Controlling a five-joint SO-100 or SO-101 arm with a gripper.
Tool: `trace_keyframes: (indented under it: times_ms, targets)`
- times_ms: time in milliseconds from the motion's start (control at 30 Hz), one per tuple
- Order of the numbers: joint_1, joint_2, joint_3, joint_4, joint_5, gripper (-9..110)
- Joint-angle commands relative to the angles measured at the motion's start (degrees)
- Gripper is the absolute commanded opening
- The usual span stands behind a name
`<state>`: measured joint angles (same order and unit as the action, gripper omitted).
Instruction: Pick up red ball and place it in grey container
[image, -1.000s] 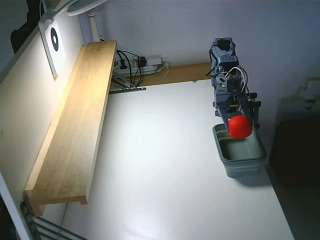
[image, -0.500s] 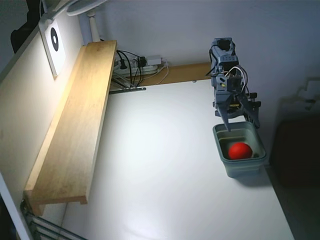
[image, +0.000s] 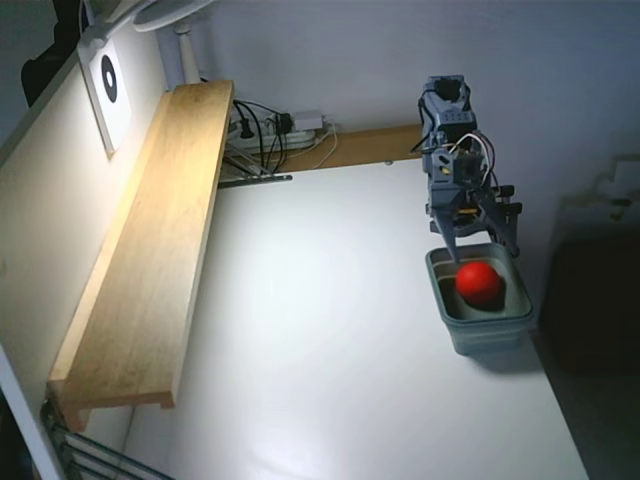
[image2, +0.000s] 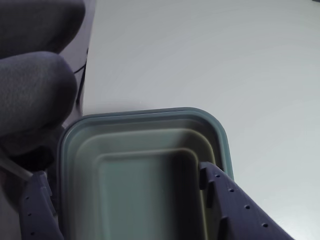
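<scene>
The red ball (image: 480, 282) lies inside the grey container (image: 492, 338), which stands near the right edge of the white table in the fixed view. My gripper (image: 482, 250) hangs just above the tub's far rim, open, with its fingers spread to either side above the ball and not touching it. In the wrist view the container (image2: 150, 114) fills the lower half. My gripper (image2: 122, 175) is open over it, with one fingertip (image2: 37, 190) at the left and the other at the right. The ball is out of view there.
A long wooden shelf (image: 150, 250) runs along the left wall. A power strip with cables (image: 280, 130) and a wooden strip (image: 370, 145) lie at the back. The table's right edge is close beside the tub. The white tabletop (image: 320, 330) spreads left of the tub.
</scene>
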<state>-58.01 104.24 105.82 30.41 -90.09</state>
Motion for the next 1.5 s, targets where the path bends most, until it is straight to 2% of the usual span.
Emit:
trace_keyframes:
  times_ms: [0,533,1467]
  targets:
    - [1.5,3.4,-1.5,1.7,0.1,37]
    - [16.7,5.5,-6.5,13.7,0.1,30]
    - [57.1,10.9,-19.9,45.3,0.1,11]
